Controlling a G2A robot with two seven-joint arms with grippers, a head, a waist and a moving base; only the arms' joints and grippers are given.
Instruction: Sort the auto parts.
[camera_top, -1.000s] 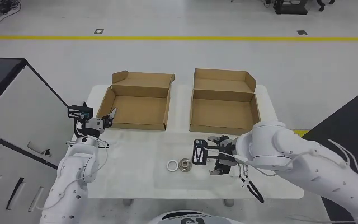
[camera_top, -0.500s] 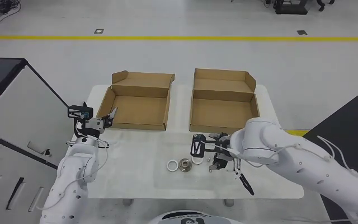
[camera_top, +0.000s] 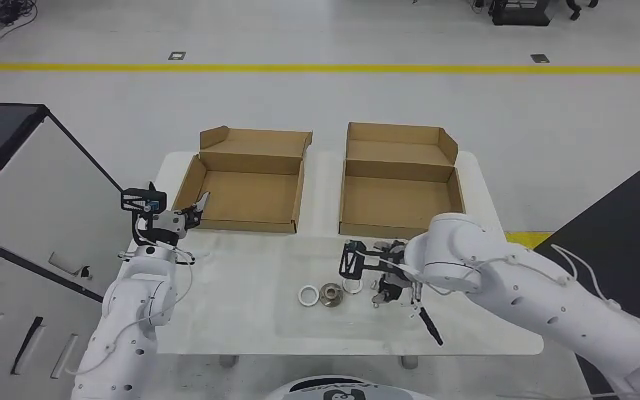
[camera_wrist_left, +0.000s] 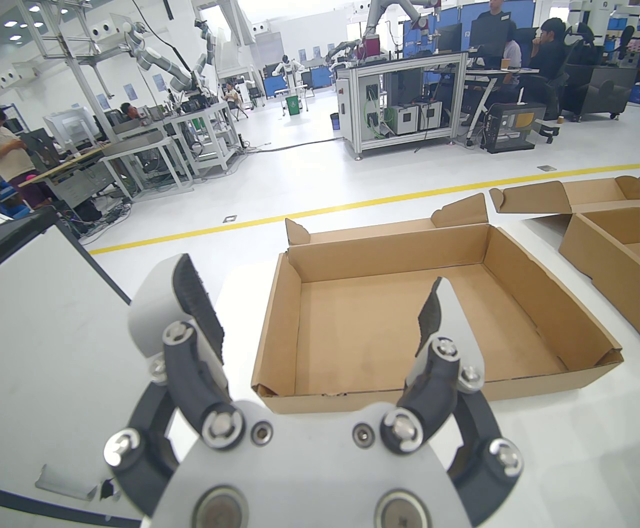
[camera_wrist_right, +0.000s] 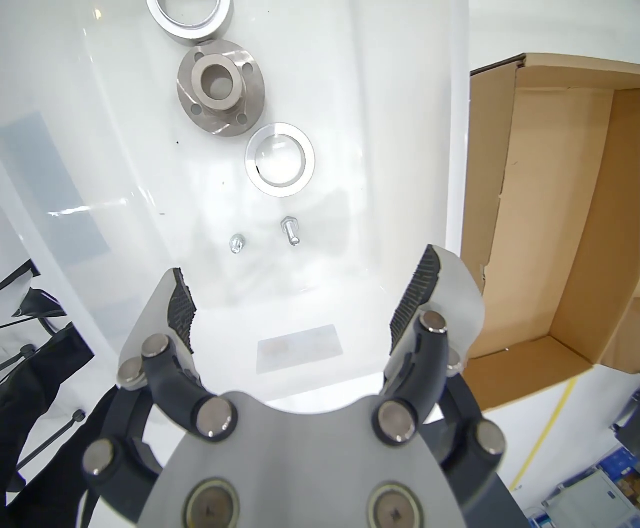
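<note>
Right hand (camera_wrist_right: 305, 272): spread, empty, nearer arm. Bolt (camera_wrist_right: 290, 231) lay just ahead, shank toward it, toward bench (camera_wrist_right: 350, 75) front edge.

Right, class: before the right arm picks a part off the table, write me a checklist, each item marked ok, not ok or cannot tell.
1. Right gripper open and empty: ok.
2. One bolt lies apart from the other bolt and from the ring: ok.
3. Left box and right box open, nothing inside: ok.
4. Left gripper beside the left box, away from the parts: ok.
5. Which box takes which part: cannot tell, no marking shows.
</note>
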